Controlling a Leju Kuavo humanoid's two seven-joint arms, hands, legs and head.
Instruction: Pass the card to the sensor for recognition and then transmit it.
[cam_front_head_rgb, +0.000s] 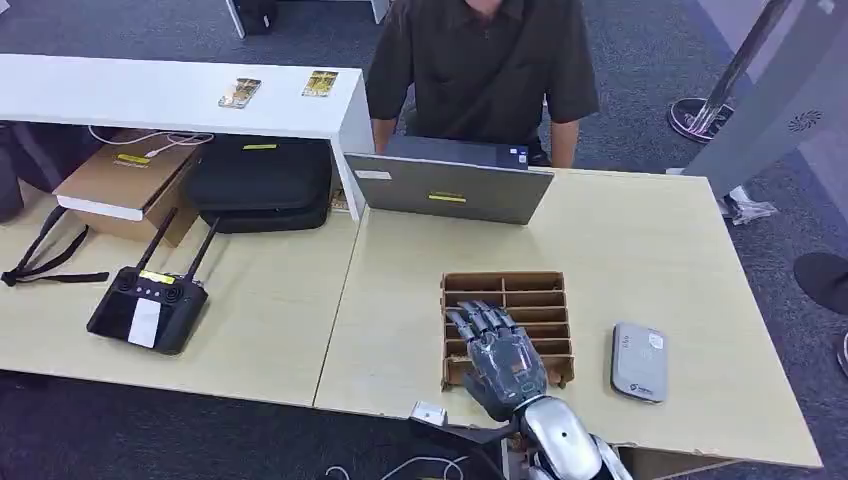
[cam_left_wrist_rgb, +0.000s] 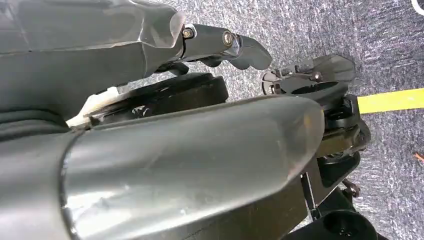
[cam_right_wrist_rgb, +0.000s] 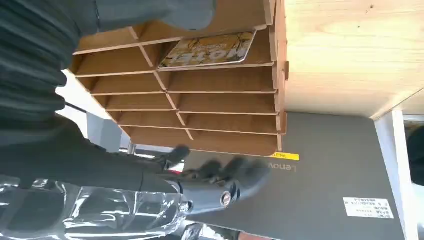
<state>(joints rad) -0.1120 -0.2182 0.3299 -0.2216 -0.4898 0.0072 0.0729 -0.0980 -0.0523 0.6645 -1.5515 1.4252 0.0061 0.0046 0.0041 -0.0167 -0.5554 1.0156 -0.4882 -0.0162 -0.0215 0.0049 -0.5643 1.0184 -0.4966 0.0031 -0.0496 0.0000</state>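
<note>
The card is a thin yellow-and-dark printed piece with large lettering, lying flat in one compartment of the brown slotted organizer that stands on the pale wood surface, with the grey sensor just beside the organizer. The right hand hovers over the organizer's near slots, palm down, its fingers stretched forward, slightly apart and holding nothing. The left hand hangs above grey carpet with fingers loosely extended and nothing in them.

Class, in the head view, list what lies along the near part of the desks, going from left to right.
Black strap → remote controller → wooden slotted card holder, with the right robot hand over it → grey card reader.
</note>
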